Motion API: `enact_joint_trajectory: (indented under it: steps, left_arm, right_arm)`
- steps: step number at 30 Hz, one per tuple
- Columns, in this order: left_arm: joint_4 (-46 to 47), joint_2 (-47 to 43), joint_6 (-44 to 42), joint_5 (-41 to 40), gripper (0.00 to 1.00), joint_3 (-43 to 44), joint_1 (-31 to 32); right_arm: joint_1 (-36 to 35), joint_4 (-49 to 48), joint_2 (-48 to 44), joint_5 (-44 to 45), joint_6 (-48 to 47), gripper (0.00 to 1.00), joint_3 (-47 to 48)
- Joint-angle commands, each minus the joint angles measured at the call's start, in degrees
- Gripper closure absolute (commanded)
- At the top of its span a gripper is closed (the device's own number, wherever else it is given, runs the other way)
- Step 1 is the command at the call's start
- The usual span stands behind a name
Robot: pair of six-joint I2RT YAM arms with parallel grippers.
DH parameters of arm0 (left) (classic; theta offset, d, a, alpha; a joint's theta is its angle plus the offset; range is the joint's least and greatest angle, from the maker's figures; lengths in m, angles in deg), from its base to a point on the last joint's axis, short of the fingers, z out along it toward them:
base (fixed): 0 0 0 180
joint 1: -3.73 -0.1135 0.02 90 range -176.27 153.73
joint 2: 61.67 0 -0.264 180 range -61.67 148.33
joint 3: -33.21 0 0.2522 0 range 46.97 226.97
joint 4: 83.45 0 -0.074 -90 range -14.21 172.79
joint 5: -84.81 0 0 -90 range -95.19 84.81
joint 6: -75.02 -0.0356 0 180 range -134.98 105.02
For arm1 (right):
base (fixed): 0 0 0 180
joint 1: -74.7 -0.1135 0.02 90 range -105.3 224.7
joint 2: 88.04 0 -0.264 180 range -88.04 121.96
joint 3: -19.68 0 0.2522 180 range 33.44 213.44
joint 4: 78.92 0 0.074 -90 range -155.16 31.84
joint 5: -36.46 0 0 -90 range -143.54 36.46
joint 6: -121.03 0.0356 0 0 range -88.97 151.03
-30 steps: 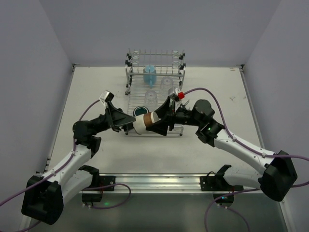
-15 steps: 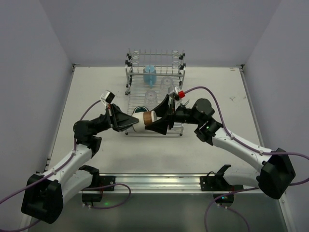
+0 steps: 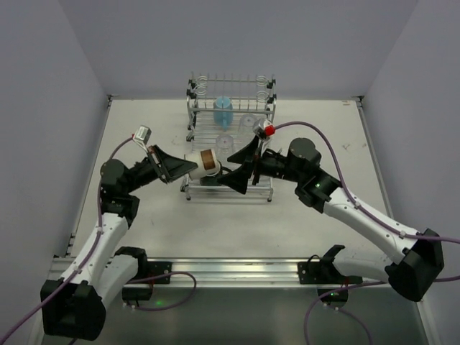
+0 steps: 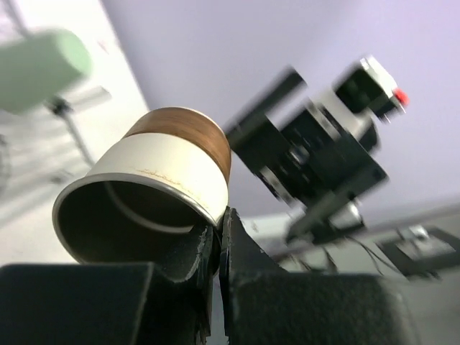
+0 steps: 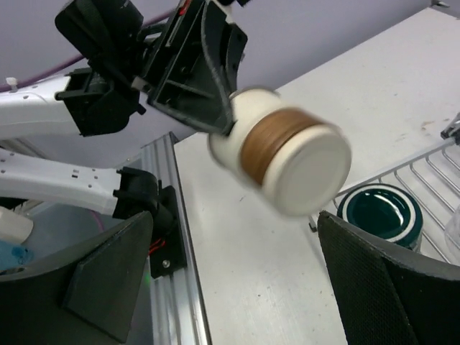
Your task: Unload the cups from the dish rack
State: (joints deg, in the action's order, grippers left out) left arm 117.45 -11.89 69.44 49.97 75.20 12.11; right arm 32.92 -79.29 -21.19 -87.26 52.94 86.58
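Observation:
My left gripper point(image 3: 189, 166) is shut on the rim of a beige cup point(image 3: 204, 161) with a brown band, held on its side in the air at the front left of the dish rack point(image 3: 230, 82). The left wrist view shows the jaws point(image 4: 219, 228) pinching the wall of that cup point(image 4: 162, 169). My right gripper point(image 3: 241, 169) stands wide open just right of the cup, with nothing in it point(image 5: 244, 287); the cup point(image 5: 287, 151) floats clear of its fingers. On the rack stand a light blue cup point(image 3: 223, 111), two clear tumblers point(image 3: 249, 122) point(image 3: 225, 141) and a dark teal mug point(image 5: 381, 212).
A blurred pale green cup point(image 4: 39, 68) shows at the top left of the left wrist view. Bare table lies left and right of the rack. The aluminium base rail point(image 3: 230, 269) runs along the near edge, and grey walls close in on three sides.
My left gripper shut on the beige cup's rim and drew it toward the rack and slightly to the left. The right gripper let go, opened wide and stayed by the rack's front.

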Motion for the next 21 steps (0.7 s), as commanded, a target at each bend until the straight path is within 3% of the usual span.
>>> enact_joint_trajectory:
  steps: [1,6,7,11,16,21]
  left_arm:
    - [-22.1,-0.2,-20.3,-3.5,1.0,7.4,-6.2]
    - [-45.8,0.4,-41.1,-16.1,1.0,18.8,-10.0]
    - [-48.8,0.6,-44.1,-24.1,1.0,20.8,-10.1]
    - [-62.5,2.3,-54.2,-43.4,1.0,29.9,-10.1]
    - [-69.3,11.5,-58.7,-57.7,1.0,32.4,-10.1]
    - [-69.2,16.4,-59.8,-66.3,1.0,30.7,-10.1]
  right_arm:
    - [-0.7,9.5,-4.5,7.3,-2.6,0.01,4.7]
    - [-0.1,28.8,1.0,28.6,-2.8,0.01,14.2]
    - [0.1,31.9,2.9,31.8,-2.3,0.01,16.3]
    - [1.1,42.3,13.1,42.3,-2.4,0.01,26.7]
    - [1.3,53.8,25.3,48.5,-2.2,0.01,37.7]
    - [2.2,60.4,34.7,51.7,-2.7,0.01,46.3]
